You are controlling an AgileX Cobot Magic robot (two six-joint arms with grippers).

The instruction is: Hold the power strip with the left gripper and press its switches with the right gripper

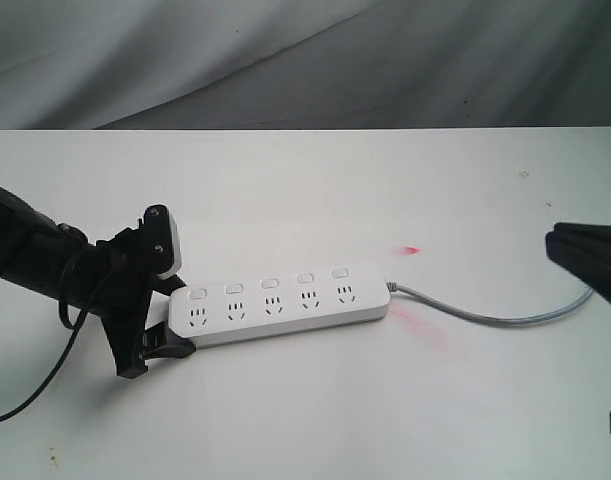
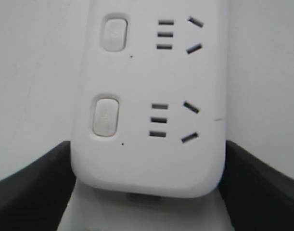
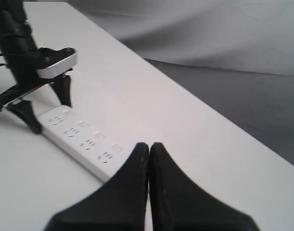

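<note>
Power strip [image 1: 285, 305] lay flat on the white bench [image 1: 305, 190], low and just left of centre in the exterior view, sockets up. Its long axis rose slightly toward the right. Grey cord [image 1: 505, 318] left its right end and trailed to the right edge of the frame. Five switches [image 1: 269, 284] sat in a row along the upper long edge, one above each socket. Rocker position was not readable in any view.

Left gripper [image 1: 173, 318] was at the strip's left end, the end away from the cord. In the left wrist view, one black finger [image 2: 36, 187] showed at lower left and its partner at lower right, each against a long edge of the rounded end. The jaws were clamped across the strip's width. Judged reason: a grip at the extreme end pins the body against sliding, yet leaves all five switches uncovered from above.

Right gripper [image 3: 149, 149] was well apart from the strip, at the far right edge of the exterior view. In the right wrist view its tips were pressed together with nothing between them: jaws closed, empty. Judged reason: closed tips make one narrow point suited to pushing a small rocker.

Step in hand: hold established, pressing over, right arm drawing back. The next move would call for the right gripper to withdraw to the right, then for the left gripper to open and release the strip.

Two faint red marks [image 1: 412, 249] lay on the bench near the cord end; nature unknown.
</note>
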